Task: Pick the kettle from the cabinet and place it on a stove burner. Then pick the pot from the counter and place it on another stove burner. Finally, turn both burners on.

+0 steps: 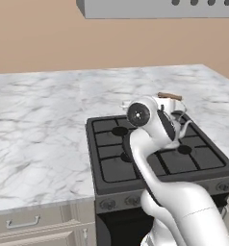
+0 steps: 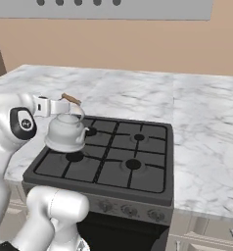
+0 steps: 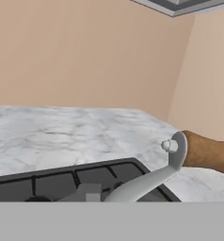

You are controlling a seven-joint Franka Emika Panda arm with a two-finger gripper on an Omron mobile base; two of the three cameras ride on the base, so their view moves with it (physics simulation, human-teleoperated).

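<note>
Even, shadowless, sharp rendered light

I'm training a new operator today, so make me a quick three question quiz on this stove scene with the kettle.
1. True or false: the kettle already sits flat on a burner.
2. Which part of the kettle does the gripper hold? A) spout B) metal handle arm C) lid knob
3. Fill in: the kettle hangs over the ______ side of the stove, as the right base view shows it.

Key:
1. False; it hangs tilted above the grates, spout towards the stove's middle.
2. B; the gripper is shut on the grey metal arm of the handle.
3. Left.
</note>
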